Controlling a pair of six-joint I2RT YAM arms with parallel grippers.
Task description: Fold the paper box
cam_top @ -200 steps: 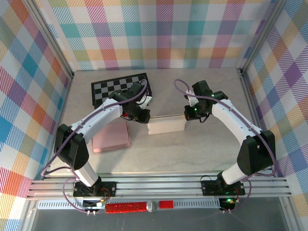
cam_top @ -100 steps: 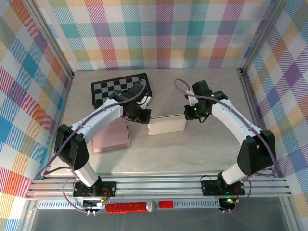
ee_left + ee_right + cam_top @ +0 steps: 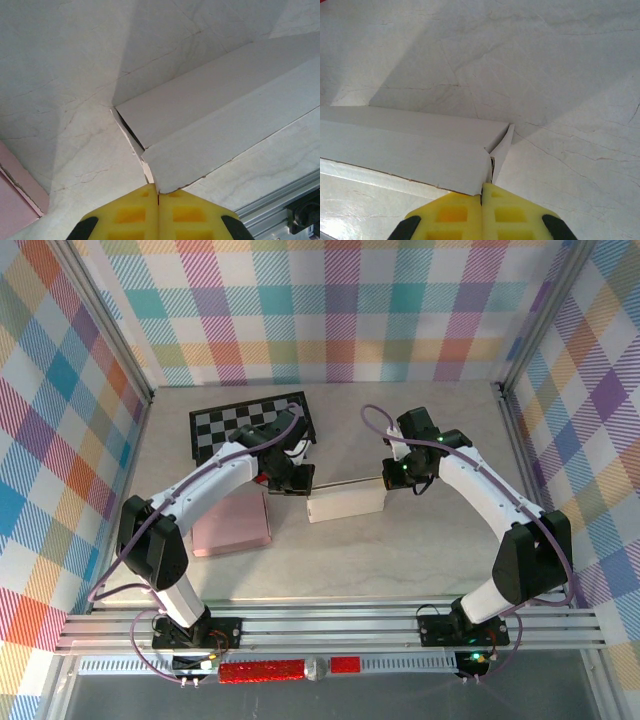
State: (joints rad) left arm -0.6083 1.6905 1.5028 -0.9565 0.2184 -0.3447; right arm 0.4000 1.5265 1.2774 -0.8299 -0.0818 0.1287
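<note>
The white paper box (image 3: 346,503) lies on the table's middle, partly folded, its back flap raised. My left gripper (image 3: 300,480) is shut on the box's left end; in the left wrist view the yellow fingertips (image 3: 131,214) pinch the corner of the box (image 3: 220,125) where a side flap meets the wall. My right gripper (image 3: 390,478) is shut on the right end; in the right wrist view its fingertips (image 3: 512,212) clamp the corner of the box (image 3: 410,145) beside a small upright flap.
A black-and-white chessboard (image 3: 228,426) lies at the back left. A pink flat board (image 3: 232,524) rests left of the box under the left arm. Checkered walls enclose the table, and an aluminium rail (image 3: 330,625) runs along the near edge.
The left gripper has closed its jaws on the box's left corner and shifted slightly. The right arm and the box have stayed put.
</note>
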